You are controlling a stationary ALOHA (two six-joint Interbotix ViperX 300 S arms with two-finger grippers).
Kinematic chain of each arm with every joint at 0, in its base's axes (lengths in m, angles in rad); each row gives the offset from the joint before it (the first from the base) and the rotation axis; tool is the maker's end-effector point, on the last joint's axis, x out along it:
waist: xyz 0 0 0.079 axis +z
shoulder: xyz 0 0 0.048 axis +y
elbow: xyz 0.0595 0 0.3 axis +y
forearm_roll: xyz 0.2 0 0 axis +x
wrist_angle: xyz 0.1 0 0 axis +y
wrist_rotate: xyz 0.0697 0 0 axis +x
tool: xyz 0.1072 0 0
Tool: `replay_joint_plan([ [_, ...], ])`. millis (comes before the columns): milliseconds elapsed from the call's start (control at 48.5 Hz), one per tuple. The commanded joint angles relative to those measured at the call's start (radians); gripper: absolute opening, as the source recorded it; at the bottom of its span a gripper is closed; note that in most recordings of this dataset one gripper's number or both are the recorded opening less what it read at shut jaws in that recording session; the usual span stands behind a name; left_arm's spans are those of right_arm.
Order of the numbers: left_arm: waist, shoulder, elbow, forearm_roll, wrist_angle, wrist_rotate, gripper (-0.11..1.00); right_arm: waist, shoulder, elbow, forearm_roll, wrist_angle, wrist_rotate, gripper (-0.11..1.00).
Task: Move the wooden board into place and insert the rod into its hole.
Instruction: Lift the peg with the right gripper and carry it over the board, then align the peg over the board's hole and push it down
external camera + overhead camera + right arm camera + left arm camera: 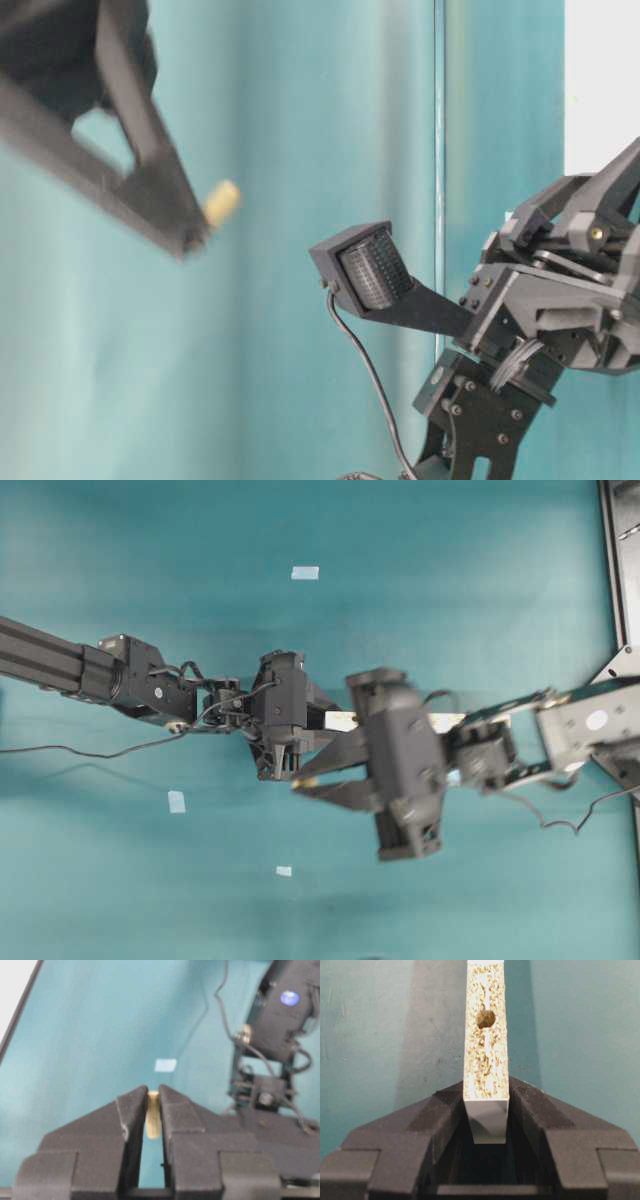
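**Board held on edge, peg gripped and ready for the hole**

Nearest the left wrist camera, the left claw (486, 1110) pinches the wooden board (486, 1050) by its end, the two pads pressed against its flat faces so that the narrow speckled edge faces the lens. The board is a pale strip with a coarse, flecked chipboard core and a smooth whitish end face. Partway along that edge sits the hole (485, 1018), a small dark round bore, narrower than the edge itself.

In the right wrist view, the right claw (153, 1097) is pressed together on the rod (153, 1115), a short cream-beige peg that stands between the fingertips with its tip just showing past them. From table level the peg pokes out from the blurred fingertips, up in the air.

Farther off, the teal table (450, 600) carries a few small pale blue tape squares (304, 573), well apart from both arms.

The board looks to be in position and the rod is in hand, so the insertion step is under way. The next move calls for bringing the peg's tip over the bore, lining its axis with the hole, and pushing straight in while the left claw keeps the board steady.
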Motion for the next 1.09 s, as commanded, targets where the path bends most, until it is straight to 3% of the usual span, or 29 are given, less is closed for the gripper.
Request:
replay_joint_plan([
  [0, 0.003, -0.008, 0.0, -0.003, 0.009, 0.006, 0.34, -0.015, -0.063, 0.051, -0.003, -0.069, 0.005, 0.09],
  [351, 0.003, -0.003, -0.017, -0.003, 0.011, 0.006, 0.34, -0.137, -0.152, 0.276, -0.003, -0.324, -0.009, 0.09],
  [578, 0.003, -0.005, -0.018, -0.003, 0.014, 0.006, 0.34, -0.225, -0.138, 0.414, -0.003, -0.584, -0.061, 0.09],
  [846, 0.003, -0.005, -0.023, -0.003, 0.015, 0.006, 0.34, -0.298, -0.041, 0.52, -0.002, -0.839, -0.118, 0.09],
  [1073, 0.003, -0.003, -0.028, -0.005, 0.015, 0.006, 0.34, -0.348, 0.112, 0.552, 0.006, -1.063, -0.163, 0.09],
])
